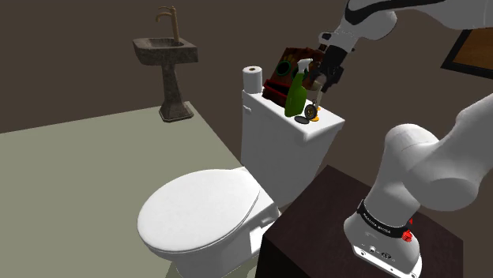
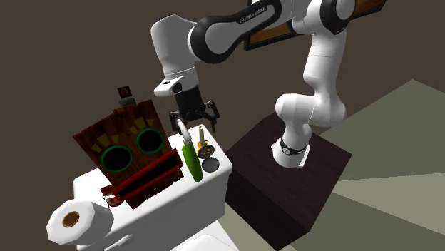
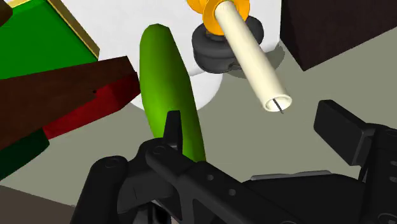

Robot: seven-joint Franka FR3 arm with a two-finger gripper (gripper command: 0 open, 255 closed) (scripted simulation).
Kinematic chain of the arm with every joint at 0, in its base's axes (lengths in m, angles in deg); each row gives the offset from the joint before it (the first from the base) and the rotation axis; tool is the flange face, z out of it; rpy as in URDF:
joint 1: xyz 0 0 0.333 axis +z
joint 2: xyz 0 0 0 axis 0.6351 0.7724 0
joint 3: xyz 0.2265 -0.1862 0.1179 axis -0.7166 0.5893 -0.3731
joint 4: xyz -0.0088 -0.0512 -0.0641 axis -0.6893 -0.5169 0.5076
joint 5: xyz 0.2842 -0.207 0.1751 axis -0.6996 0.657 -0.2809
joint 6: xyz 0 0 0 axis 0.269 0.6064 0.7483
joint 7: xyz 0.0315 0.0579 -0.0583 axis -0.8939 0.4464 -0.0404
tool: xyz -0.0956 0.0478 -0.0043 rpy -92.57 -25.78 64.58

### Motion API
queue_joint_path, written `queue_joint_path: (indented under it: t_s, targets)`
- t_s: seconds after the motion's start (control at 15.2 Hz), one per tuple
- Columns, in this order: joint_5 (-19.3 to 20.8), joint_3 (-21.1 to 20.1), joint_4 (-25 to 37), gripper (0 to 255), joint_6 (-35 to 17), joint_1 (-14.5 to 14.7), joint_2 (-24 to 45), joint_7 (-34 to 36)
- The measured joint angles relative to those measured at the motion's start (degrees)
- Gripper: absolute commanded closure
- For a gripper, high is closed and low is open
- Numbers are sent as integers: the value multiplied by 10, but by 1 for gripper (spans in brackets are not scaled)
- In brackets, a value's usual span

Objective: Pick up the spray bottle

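Note:
The spray bottle has a green body and a pale trigger head, and it stands upright on the white toilet tank lid. In the second exterior view the spray bottle is just below my gripper, which hangs over its head with the fingers spread and nothing between them. In the shoulder view my gripper sits close to the bottle's top, on the shoulder view's right. The wrist view has the green spray bottle running away from my gripper, nearer one finger.
A cream candle in an orange holder and a dark round object stand right beside the bottle. A brown, red and green mask box and a toilet paper roll share the lid. A pedestal sink stands far off.

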Motion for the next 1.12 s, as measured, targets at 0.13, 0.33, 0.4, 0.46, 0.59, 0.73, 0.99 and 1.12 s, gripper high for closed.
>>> queue_joint_path:
  t_s: [0.13, 0.33, 0.4, 0.46, 0.59, 0.73, 0.99, 1.12]
  targets:
    - [-37, 75, 69, 0, 15, 94, 43, -105]
    - [-60, 132, 96, 0, 12, 156, 65, -153]
    - [-61, 141, 95, 0, 8, 162, 66, -159]
    - [-61, 144, 87, 0, 0, 163, 66, -163]
    - [-62, 156, 79, 0, -11, 170, 69, -171]
    - [-63, 161, 73, 255, -20, 175, 71, -174]
    - [-64, 162, 71, 255, -23, 176, 71, -175]
    - [-64, 163, 71, 255, -23, 176, 71, -175]
